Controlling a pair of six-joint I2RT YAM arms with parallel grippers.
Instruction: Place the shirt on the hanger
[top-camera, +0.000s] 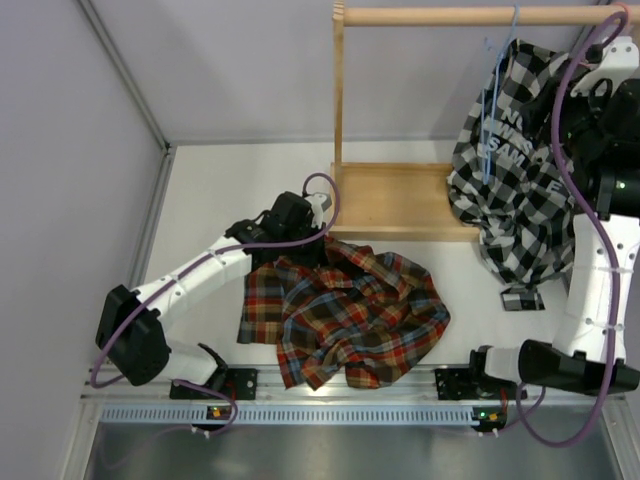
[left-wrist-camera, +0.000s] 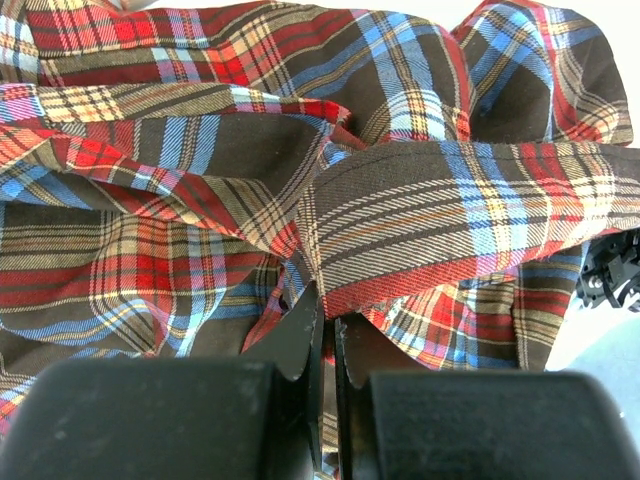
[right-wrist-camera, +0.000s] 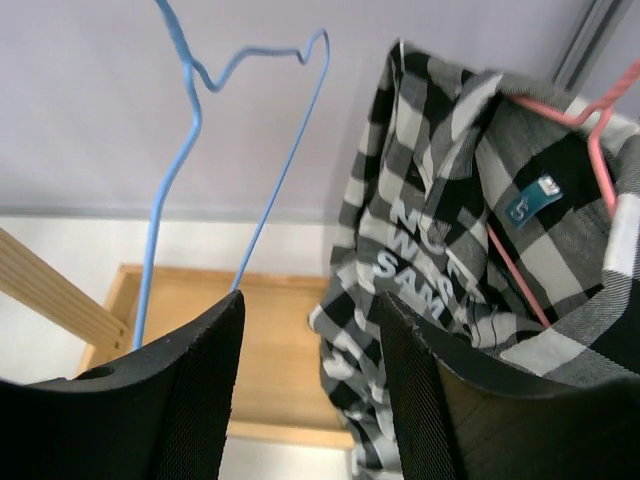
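The plaid shirt (top-camera: 345, 312) lies crumpled on the table in front of the rack; it fills the left wrist view (left-wrist-camera: 200, 180). My left gripper (top-camera: 300, 222) is at the shirt's far edge. In the left wrist view the gripper (left-wrist-camera: 330, 312) has its jaws almost together, pinching a fold of the plaid cloth at a red hem. The light-blue wire hanger (top-camera: 495, 100) hangs bare from the wooden rail. My right gripper (top-camera: 588, 100) is raised near the rail. In the right wrist view it (right-wrist-camera: 310, 335) is open and empty, with the hanger (right-wrist-camera: 168, 180) just beyond its left finger.
A black-and-white checked shirt (top-camera: 515, 190) with grey lettering hangs on a pink hanger (right-wrist-camera: 598, 150) at the rail's right end. The wooden rack has a top rail (top-camera: 450, 15), an upright post (top-camera: 338, 90) and a base board (top-camera: 400, 200). Grey walls close the left and back.
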